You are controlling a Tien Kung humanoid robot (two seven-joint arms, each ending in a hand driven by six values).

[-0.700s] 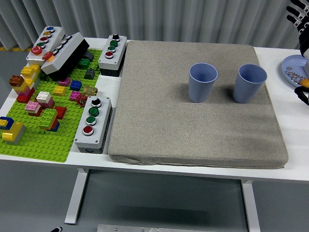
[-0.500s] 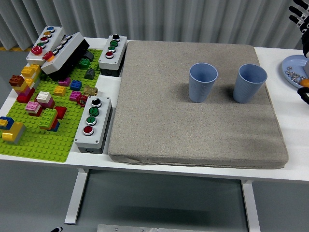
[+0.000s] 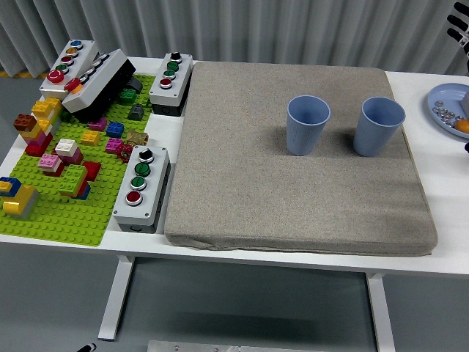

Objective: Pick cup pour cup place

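Two blue cups stand upright on a grey mat (image 3: 278, 198). The left cup (image 3: 308, 126) is near the mat's middle back. The right cup (image 3: 379, 126) stands about a cup's width to its right, near the mat's right edge. Both look empty from here. Only a sliver of my right hand (image 3: 462, 28) shows at the picture's upper right edge, well away from the cups, with its fingers extended and holding nothing. My left arm is out of view but for a small tip of the hand at the bottom edge, towards the left.
A light blue plate (image 3: 442, 111) with small metal parts and an orange piece sits on the white table right of the mat. Left of the mat are two grey button boxes (image 3: 141, 188), (image 3: 171, 83), a green baseplate (image 3: 66, 213) with several bricks, and further button boxes (image 3: 88, 77).
My right hand has drawn back to the right and is now almost out of the picture. The cups have not moved.
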